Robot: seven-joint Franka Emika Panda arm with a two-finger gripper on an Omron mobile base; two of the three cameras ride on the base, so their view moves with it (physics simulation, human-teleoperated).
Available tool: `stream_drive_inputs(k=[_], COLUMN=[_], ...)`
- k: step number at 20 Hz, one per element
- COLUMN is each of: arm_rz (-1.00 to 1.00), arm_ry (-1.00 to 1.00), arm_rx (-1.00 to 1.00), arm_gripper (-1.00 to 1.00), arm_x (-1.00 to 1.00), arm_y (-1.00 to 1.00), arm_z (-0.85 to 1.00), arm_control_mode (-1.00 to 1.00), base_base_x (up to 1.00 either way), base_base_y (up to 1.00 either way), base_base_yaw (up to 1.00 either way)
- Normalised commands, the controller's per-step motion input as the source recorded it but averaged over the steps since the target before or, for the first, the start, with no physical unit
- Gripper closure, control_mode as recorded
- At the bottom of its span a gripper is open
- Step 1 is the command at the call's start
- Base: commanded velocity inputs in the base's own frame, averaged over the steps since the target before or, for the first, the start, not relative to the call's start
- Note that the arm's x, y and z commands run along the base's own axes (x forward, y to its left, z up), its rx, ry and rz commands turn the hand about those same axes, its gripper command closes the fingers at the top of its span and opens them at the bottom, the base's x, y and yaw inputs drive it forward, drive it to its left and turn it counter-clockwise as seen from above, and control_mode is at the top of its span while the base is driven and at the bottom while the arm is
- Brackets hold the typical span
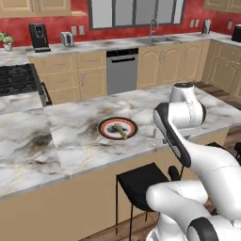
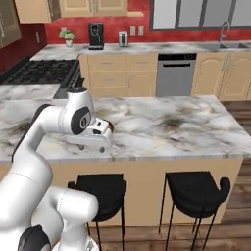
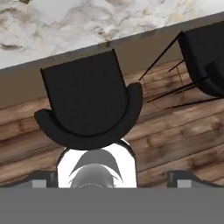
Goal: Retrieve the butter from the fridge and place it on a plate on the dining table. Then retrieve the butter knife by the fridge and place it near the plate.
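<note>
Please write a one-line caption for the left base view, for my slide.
Butter lies on the plate on the marble dining table, white arm beside it.

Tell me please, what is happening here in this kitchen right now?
The butter already lies on the plate, which stands on the dining table. The white arm is folded back over the table's near edge, and its hand camera looks down at a black stool and the wooden floor. The jaws stand open, and nothing shows between them. The butter knife has not yet been laid beside the plate.

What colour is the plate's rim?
Dark, around a red-orange inner ring; the plate shows best in the left base view.
</note>
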Motion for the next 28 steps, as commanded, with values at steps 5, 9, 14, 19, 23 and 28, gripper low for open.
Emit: stream_drive_inputs(k=[5,9,14,19,23,28], arm_rz=[0.00,0.00,0.00,0.00,0.00,0.00], arm_ry=[0.00,0.00,0.00,0.00,0.00,0.00], arm_rx=[0.00,0.00,0.00,0.00,0.00,0.00], arm_gripper=[-1.00,-1.00,-1.00,-1.00,-1.00,-1.00], arm_x=[0.00,0.00,0.00,0.00,0.00,0.00], arm_y=[0.00,0.00,0.00,0.00,0.00,0.00], arm_z=[0.00,0.00,0.00,0.00,0.00,0.00], arm_control_mode=[1.00,1.00,1.00,1.00,1.00,1.00], base_base_x=[-0.02,0.00,-0.06,-0.09,0.00,0.00], base_base_y=[-0.65,-0.79,-0.77,-0.82,-0.78,-0.65], base_base_yaw=[-0.43,-0.47,-0.50,-0.41,-0.32,-0.25])
